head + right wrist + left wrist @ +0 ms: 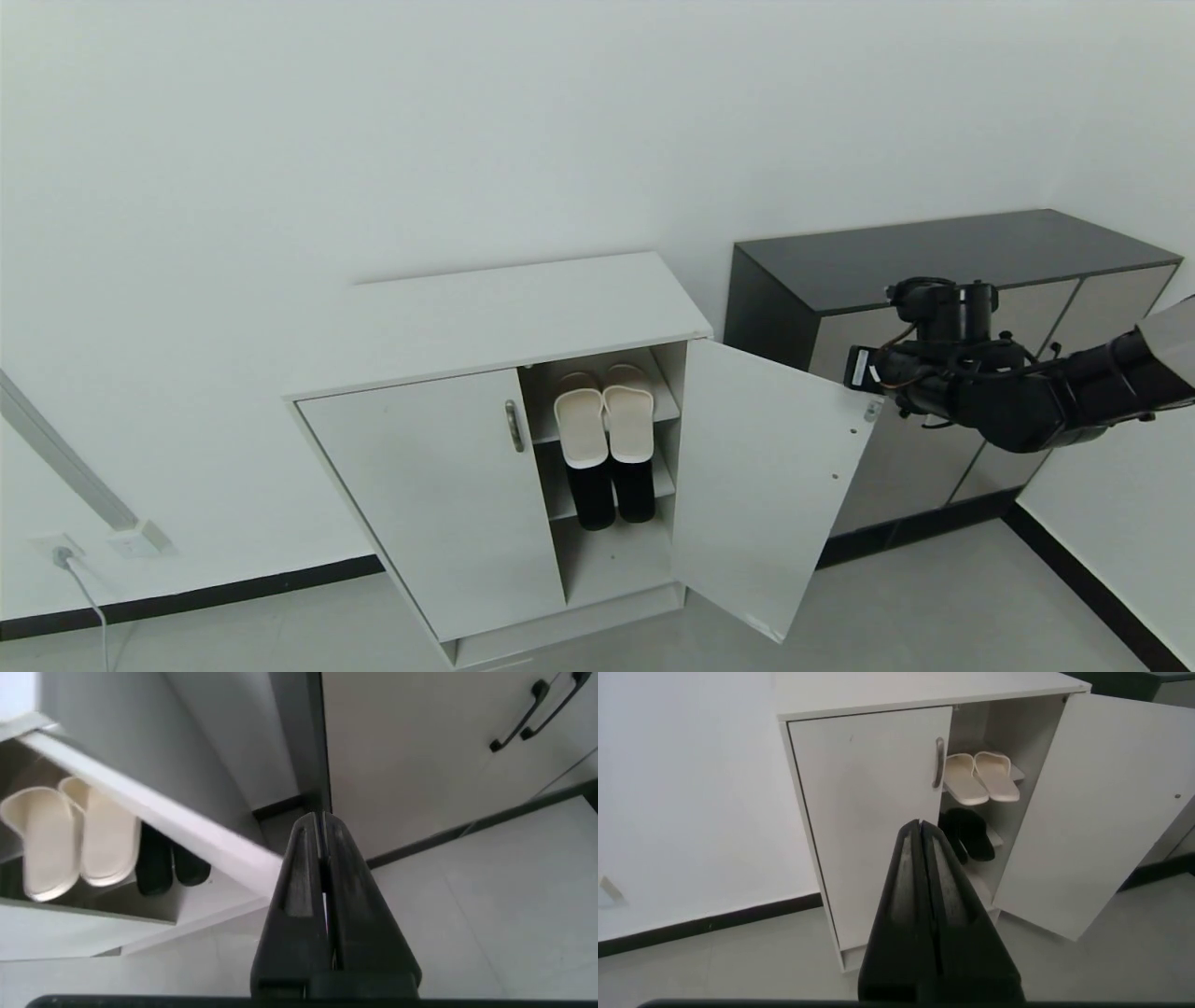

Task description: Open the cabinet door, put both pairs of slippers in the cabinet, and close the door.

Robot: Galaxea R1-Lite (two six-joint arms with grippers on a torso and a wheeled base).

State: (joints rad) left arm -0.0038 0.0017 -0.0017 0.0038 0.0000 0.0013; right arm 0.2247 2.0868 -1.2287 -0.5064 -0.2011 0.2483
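the cabinet (504, 317) has its right door (761, 485) open. white slippers (605, 425) sit inside on the upper shelf (665, 401), black slippers (611, 495) right beneath them. the right claw (864, 373), pressed together, is at the door's outer top edge. the left claw (920, 826), also pressed together, faces the cabinet front, apart from it.
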